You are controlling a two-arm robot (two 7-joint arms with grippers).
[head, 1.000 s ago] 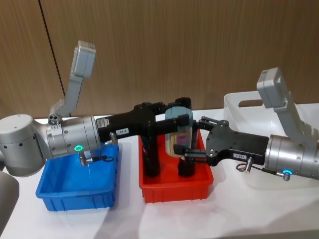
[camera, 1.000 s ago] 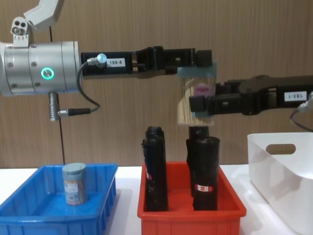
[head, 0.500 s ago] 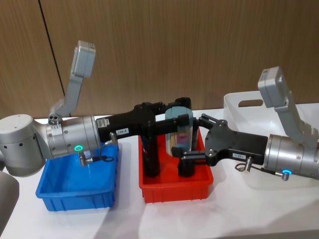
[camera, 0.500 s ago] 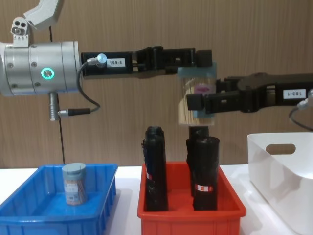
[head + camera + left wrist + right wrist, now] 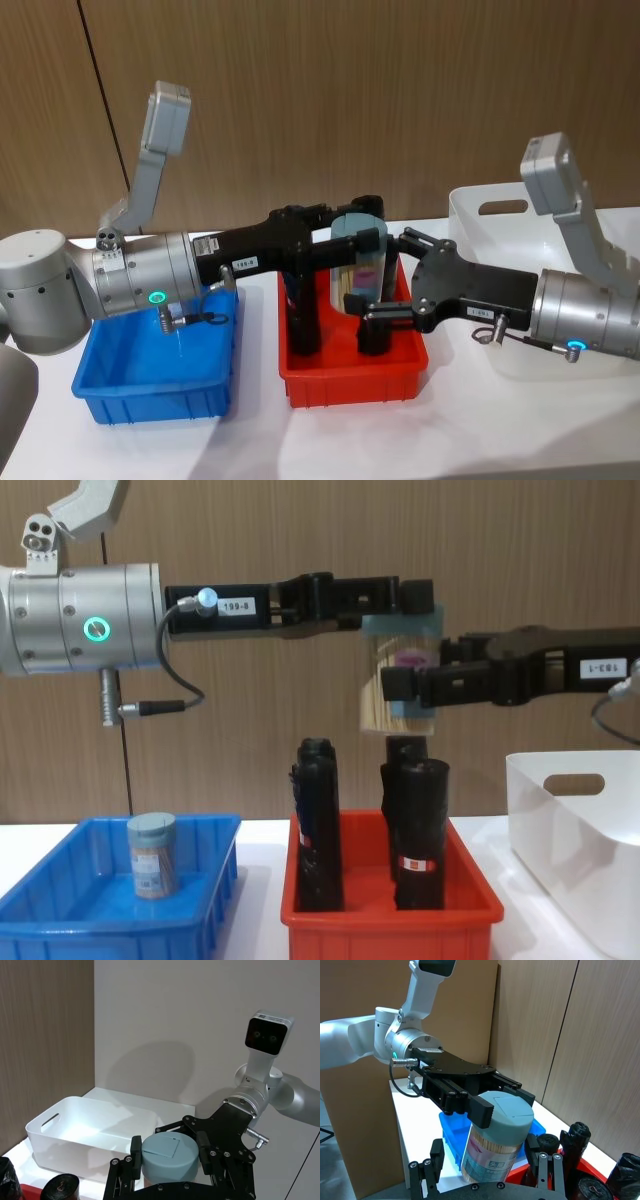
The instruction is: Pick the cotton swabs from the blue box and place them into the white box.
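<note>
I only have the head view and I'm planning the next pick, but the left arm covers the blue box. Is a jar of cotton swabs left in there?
Observer: Yes, the chest view shows one spare jar standing upright in the blue box.
Operator: And the one in the air, handed over yet?
Observer: Not yet, by the right wrist view: the fingers of the right hand flank the held jar, with a gap showing on one side.
Operator: So what carries it?
Observer: The left hand: the chest view shows it clamped on the lid, higher than the right hand.
</note>
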